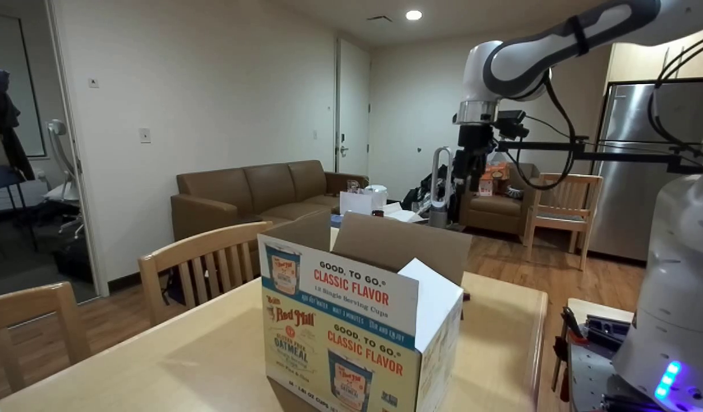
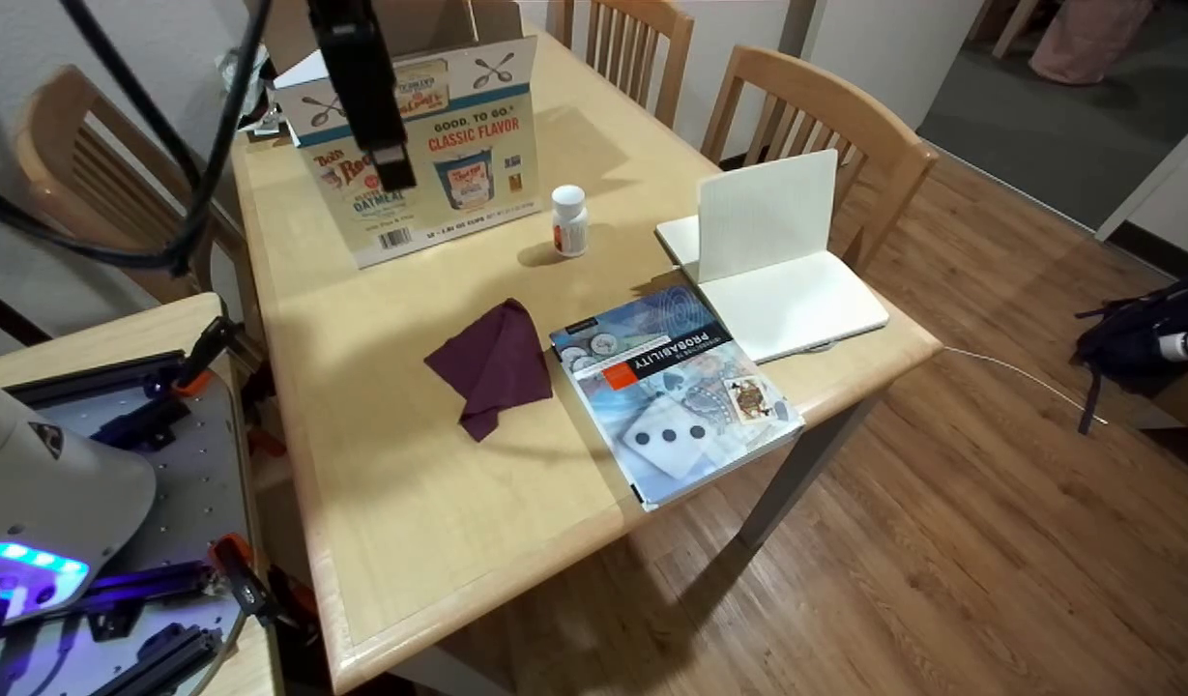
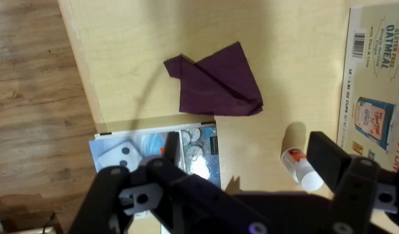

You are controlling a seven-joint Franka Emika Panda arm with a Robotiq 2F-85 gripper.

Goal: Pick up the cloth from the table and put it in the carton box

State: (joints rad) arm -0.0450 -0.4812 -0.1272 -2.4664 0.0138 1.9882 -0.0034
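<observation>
The dark purple cloth [image 2: 492,362] lies loosely folded on the pale table [image 2: 410,541]. It also shows in the wrist view [image 3: 218,87], above the middle of the picture. The carton box [image 2: 429,174] stands on the table with its flaps up; its side shows at the right of the wrist view [image 3: 374,81]. In an exterior view the box [image 1: 340,343] stands in front, and the cloth is not seen. My gripper [image 3: 245,149] is open and empty, its fingers wide apart, high above the table. It shows in both exterior views [image 1: 464,174] [image 2: 391,164].
A white bottle [image 2: 569,222] stands between the box and a probability book [image 2: 676,387]. The book lies close beside the cloth. An open notebook [image 2: 787,300] with a raised page lies at the table's edge. Wooden chairs [image 2: 816,135] stand along the table.
</observation>
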